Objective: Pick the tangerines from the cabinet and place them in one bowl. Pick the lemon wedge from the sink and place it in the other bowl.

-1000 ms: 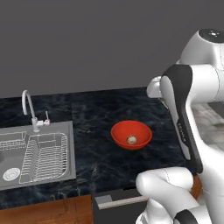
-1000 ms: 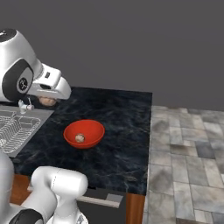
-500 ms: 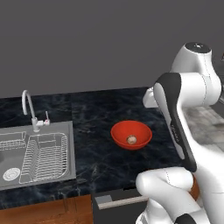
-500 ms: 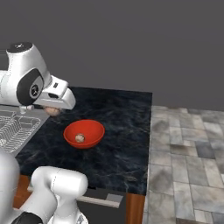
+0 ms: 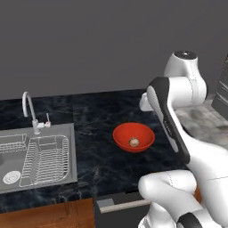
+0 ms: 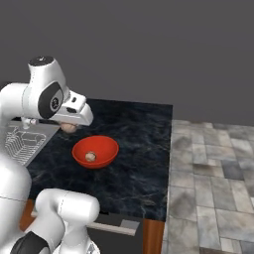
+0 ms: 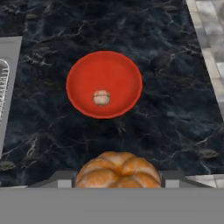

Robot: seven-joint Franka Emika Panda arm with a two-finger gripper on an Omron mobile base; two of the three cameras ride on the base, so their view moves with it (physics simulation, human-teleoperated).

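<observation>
Countertop (image 7: pixel 175 109) below; claw (image 7: pixel 117 175) clamps bread roll (image 7: pixel 117 171).

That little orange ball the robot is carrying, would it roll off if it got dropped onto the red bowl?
Probably it would settle inside. The round orange-tan bread roll in the gripper looks ball-shaped, so it likely rolls easily on the flat dark marbled counter. The glossy red bowl curves inward, and a small pale object already rests near its middle. Its lobed surface suggests it is slightly soft.

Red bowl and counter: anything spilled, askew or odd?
Nothing stands out. The red bowl sits upright on the dark counter with one small pale object inside, and nothing is spilled around it. The end effector holds the bread roll above the counter, short of the bowl.
</observation>
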